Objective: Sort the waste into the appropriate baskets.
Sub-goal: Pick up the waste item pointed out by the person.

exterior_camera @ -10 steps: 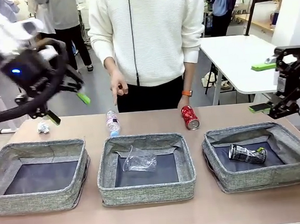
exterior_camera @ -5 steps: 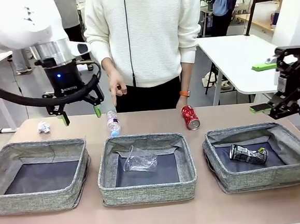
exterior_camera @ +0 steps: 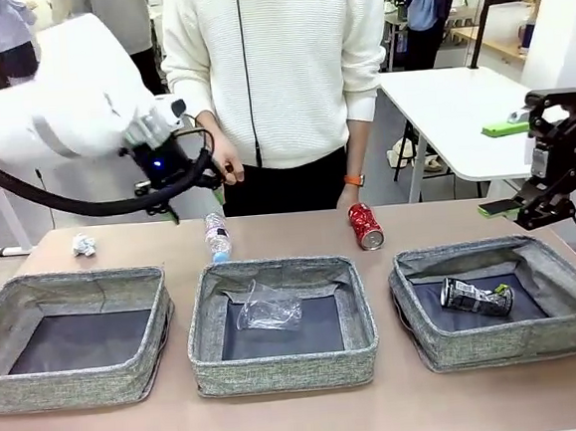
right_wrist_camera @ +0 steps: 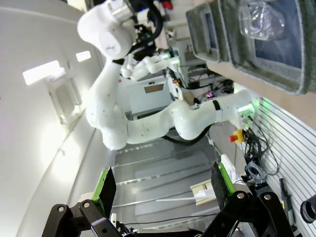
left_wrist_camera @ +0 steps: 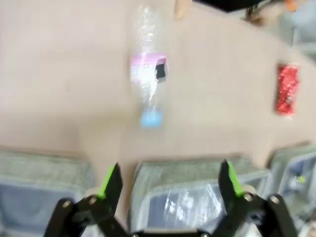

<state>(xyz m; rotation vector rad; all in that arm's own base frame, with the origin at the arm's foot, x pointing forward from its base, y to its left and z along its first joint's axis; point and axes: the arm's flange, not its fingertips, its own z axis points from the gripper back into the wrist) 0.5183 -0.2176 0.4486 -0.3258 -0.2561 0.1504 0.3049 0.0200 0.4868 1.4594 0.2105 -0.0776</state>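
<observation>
A clear plastic bottle point(exterior_camera: 217, 238) with a blue cap lies behind the middle basket point(exterior_camera: 280, 368), beside a red can point(exterior_camera: 365, 225) and, far left, a crumpled paper ball point(exterior_camera: 83, 247). A clear cup point(exterior_camera: 267, 307) lies in the middle basket; a crushed black-white can point(exterior_camera: 476, 297) is in the right basket point(exterior_camera: 508, 342). The left basket point(exterior_camera: 72, 387) holds nothing. My left gripper point(exterior_camera: 197, 205) hovers open above the bottle point(left_wrist_camera: 148, 84), looking down on it past its own open gripper point(left_wrist_camera: 170, 180). My right gripper point(exterior_camera: 502, 169) hangs open and empty at the far right, its open gripper point(right_wrist_camera: 163, 182) tilted sideways.
A person in a white sweater stands at the far side, one hand point(exterior_camera: 227, 170) hanging close to my left gripper. A fingertip point(left_wrist_camera: 181, 7) hangs in the air just beyond the bottle. A white table point(exterior_camera: 460, 112) stands behind on the right.
My left arm has swung from the far left toward the middle, and its gripper now sits above the bottle. The right arm and the waste have not moved.
</observation>
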